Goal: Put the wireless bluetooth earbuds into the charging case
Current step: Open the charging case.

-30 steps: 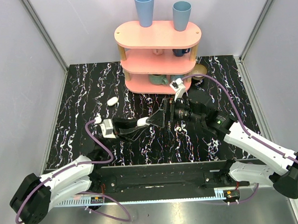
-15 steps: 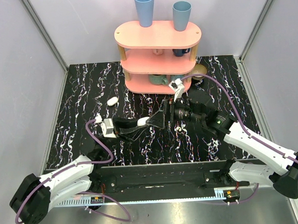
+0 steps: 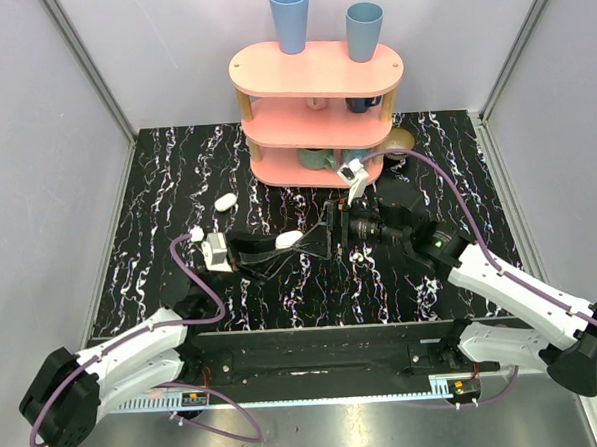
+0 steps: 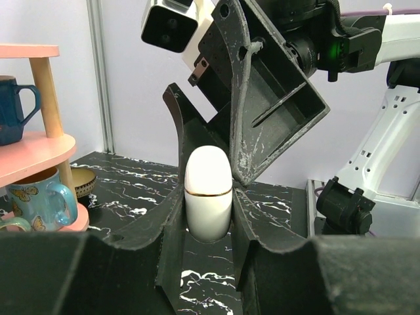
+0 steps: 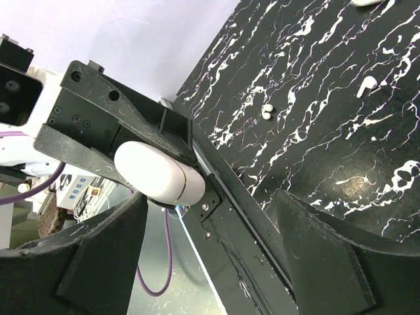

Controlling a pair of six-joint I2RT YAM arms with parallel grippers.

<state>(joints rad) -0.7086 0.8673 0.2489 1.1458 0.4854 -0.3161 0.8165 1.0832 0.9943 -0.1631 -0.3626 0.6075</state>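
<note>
The white glossy charging case [image 4: 209,177] is closed and stands upright between the fingers of my left gripper [image 4: 209,197], which is shut on it. From above, the case [image 3: 289,240] hangs over the middle of the black marbled table. My right gripper [image 3: 329,234] faces it from the right, open, with its fingertips right beside the case's top end. In the right wrist view the case [image 5: 157,174] sits by the left finger [image 5: 105,243] of that gripper [image 5: 210,216]. Two small white earbuds [image 5: 366,85] [image 5: 267,111] lie on the table beyond it. One earbud [image 3: 196,233] shows from above.
A pink three-tier shelf [image 3: 315,67] stands at the back with two blue cups [image 3: 290,19] on top and mugs [image 4: 39,200] on its lower tiers. A white oval object [image 3: 225,201] lies on the table to the left. Grey walls close in both sides.
My left gripper has barely moved, with the case still in it. The right gripper has barely moved and stays open.
</note>
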